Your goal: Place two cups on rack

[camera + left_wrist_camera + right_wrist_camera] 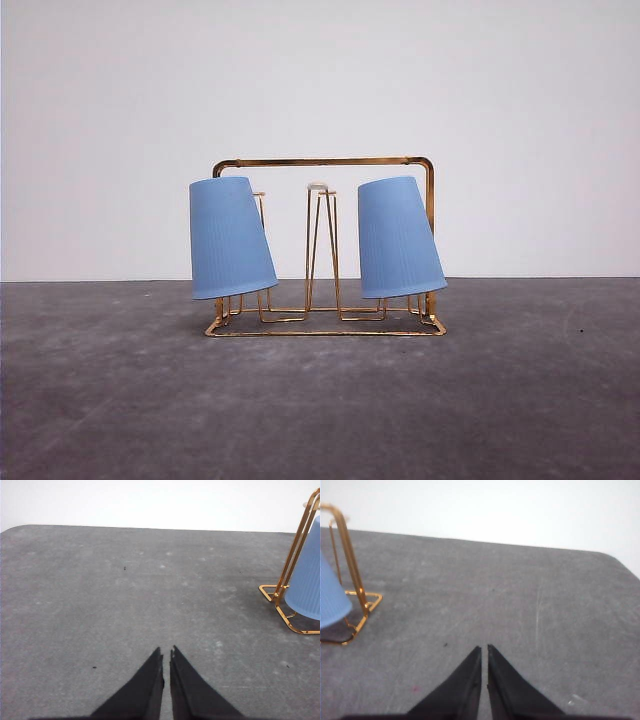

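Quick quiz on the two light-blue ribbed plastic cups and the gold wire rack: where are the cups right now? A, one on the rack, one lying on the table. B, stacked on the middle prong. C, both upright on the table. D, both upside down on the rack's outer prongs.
D: the left light-blue ribbed cup and the right cup hang mouth-down, tilted, at either end of the gold wire rack, its middle prong bare.

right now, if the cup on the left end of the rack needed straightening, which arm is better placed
Left, likely. The left hand is shut and empty above the bare table, with that cup and the rack close in its wrist view. The right hand sits by the other cup.
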Tool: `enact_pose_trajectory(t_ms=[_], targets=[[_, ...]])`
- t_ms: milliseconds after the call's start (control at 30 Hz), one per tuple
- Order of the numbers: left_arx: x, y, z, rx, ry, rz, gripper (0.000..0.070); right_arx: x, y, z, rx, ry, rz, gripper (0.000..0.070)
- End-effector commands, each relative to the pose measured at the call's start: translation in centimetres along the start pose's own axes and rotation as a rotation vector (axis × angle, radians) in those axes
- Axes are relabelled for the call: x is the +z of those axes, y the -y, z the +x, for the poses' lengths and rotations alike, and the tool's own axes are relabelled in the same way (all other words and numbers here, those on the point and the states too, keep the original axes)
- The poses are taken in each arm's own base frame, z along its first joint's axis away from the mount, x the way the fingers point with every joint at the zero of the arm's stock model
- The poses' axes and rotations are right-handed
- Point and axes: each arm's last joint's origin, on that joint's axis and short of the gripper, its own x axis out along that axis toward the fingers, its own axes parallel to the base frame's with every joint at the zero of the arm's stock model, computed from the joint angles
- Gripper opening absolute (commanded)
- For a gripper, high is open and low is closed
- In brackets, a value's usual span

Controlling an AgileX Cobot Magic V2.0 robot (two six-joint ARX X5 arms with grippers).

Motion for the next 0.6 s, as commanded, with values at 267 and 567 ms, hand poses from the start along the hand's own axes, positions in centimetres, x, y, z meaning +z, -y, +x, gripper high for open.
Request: enact_pose_trajectory(t_ms=[267, 567], targets=[[-0.5, -0.1, 0.1, 0.008, -0.020, -0.009, 0.0003, -3.2, -0.1, 0.4, -0.003, -0.003, -0.004, 0.0018], [-0.5, -0.1, 0.1, 0.008, -0.021, -0.009, 0.0003, -3.4, -0.1, 0.4, -0.002, -0.023, -0.005, 0.0018]])
